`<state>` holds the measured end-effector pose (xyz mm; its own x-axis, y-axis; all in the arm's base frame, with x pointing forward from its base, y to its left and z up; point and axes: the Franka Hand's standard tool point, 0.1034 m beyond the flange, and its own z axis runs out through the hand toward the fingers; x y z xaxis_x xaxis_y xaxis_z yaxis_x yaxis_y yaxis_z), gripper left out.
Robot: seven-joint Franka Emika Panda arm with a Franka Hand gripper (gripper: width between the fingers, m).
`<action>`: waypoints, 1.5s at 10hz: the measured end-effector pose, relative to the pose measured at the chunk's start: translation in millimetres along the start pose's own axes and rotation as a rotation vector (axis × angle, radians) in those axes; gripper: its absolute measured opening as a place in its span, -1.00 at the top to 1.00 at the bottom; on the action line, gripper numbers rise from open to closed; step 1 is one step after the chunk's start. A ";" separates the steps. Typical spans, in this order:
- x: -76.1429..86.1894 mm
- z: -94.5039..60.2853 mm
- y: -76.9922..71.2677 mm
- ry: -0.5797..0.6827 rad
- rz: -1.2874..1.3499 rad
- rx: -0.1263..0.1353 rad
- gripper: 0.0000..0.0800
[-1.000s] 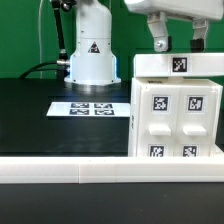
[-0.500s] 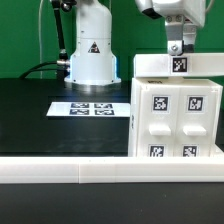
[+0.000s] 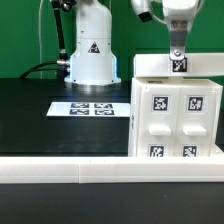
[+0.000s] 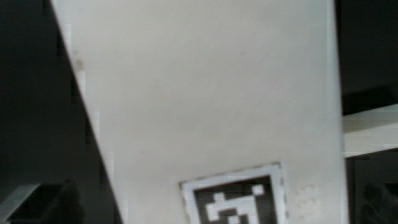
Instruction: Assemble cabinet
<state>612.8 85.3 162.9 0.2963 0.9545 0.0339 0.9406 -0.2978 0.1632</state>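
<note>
Cabinet (image 3: 176, 108) stands upright on black table (image 3: 40, 115), at exterior view's right, just behind long white rail (image 3: 100, 172). Front face carries four tagged panels. Gripper (image 3: 177, 55) directly above cabinet top edge, fingertips at top tag. Jaw state: open. Marker board (image 3: 88, 108) flat on table, beside cabinet. Wrist view: white cabinet surface (image 4: 205, 90) fills frame, one tag partly visible.

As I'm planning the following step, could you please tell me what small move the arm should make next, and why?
Probably a short, slow descent. In the exterior view the claw hangs directly above the tagged top edge of the cabinet, a fingertip already overlapping the tag. The wrist view shows a white tagged panel close up, and the claw is open.
</note>
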 end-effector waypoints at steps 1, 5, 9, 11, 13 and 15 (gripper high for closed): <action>0.0 0.2 -0.1 0.000 0.009 0.000 -0.93; -2.5 0.7 0.4 -0.001 0.038 0.001 -0.38; -2.6 0.8 0.3 -0.001 0.195 0.002 -0.38; -2.6 0.8 0.2 -0.001 0.309 0.002 -0.38; -2.5 0.9 0.0 -0.001 0.482 0.002 -0.39; -4.2 1.6 -0.6 0.005 0.644 0.001 -0.39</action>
<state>611.2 81.4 161.1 0.8008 0.5847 0.1296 0.5748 -0.8111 0.1079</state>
